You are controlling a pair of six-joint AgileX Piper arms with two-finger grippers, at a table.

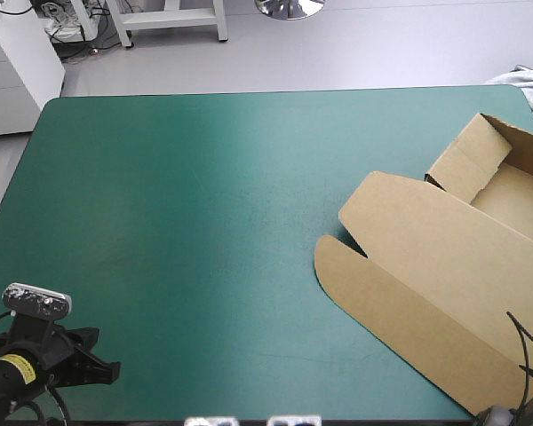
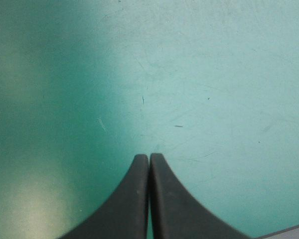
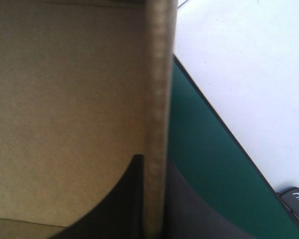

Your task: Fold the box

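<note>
boxes: 1 | box [image 1: 444, 266] brown, on right side of teal-green tabletop [image 1: 186, 222], walls raised at far-right corner, lid flat toward middle | pincers: 2 | left pincer [image 2: 149, 158] pressed together, empty, over bare tabletop | right pincer [image 3: 152, 162] clamping one upright box wall

Brown box [image 1: 426, 240], far walls raised, rounded-flap lid flat, along the table's [image 1: 204, 222] right side.

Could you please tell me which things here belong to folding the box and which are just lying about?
Job: brown box; right hand, shut on its board edge; left hand, shut, over bare teal-green cover.
Lying about: grey fabric past the cover's far right corner.
</note>
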